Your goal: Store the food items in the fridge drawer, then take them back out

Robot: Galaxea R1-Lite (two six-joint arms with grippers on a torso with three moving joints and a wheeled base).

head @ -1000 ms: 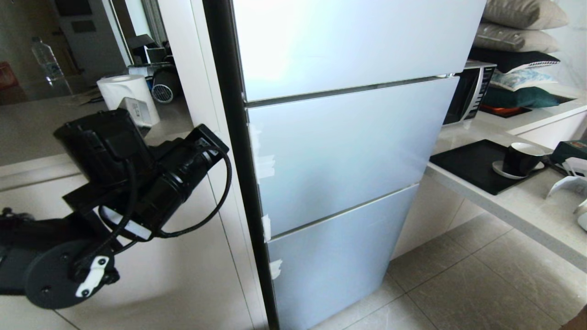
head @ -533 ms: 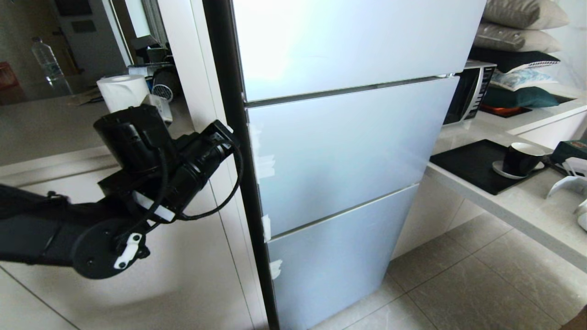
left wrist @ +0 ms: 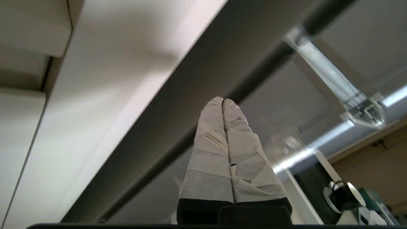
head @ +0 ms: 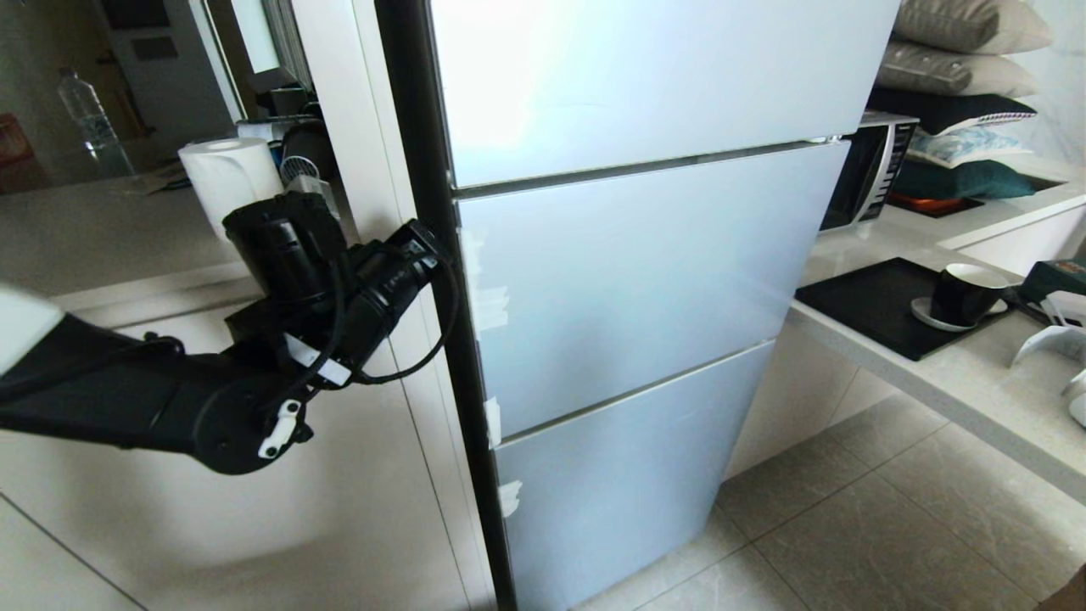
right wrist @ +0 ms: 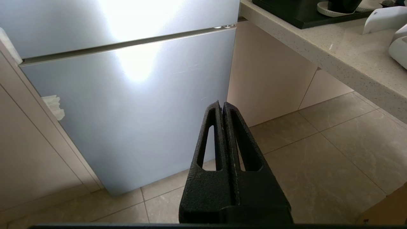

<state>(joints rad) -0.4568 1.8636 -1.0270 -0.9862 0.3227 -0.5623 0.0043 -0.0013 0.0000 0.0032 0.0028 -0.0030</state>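
Note:
The fridge stands closed, its pale blue-grey middle door panel (head: 645, 280) and lower panel (right wrist: 133, 105) flush. The fridge drawer and the food items are hidden behind the doors. My left gripper (head: 433, 250) reaches from the left to the fridge's dark side edge (head: 424, 127), level with the top of the middle panel. In the left wrist view its tape-wrapped fingers (left wrist: 210, 143) press together with nothing between them, and the left gripper (left wrist: 222, 100) points at the dark strip (left wrist: 203, 79) beside the door. My right gripper (right wrist: 221, 103) hangs parked and shut, facing the lower panel and floor.
A stone counter (head: 950, 382) juts out at the right, carrying a black tray (head: 874, 305), a black cup on a saucer (head: 963, 295) and a microwave (head: 865, 174). A paper towel roll (head: 225, 170) stands on the left counter. White cabinet panels (head: 356, 475) flank the fridge above a tiled floor (head: 848, 526).
My left arm has swung to the right and forward, bringing the gripper from the cabinet front up against the fridge's left edge. The fridge and the right arm have not moved.

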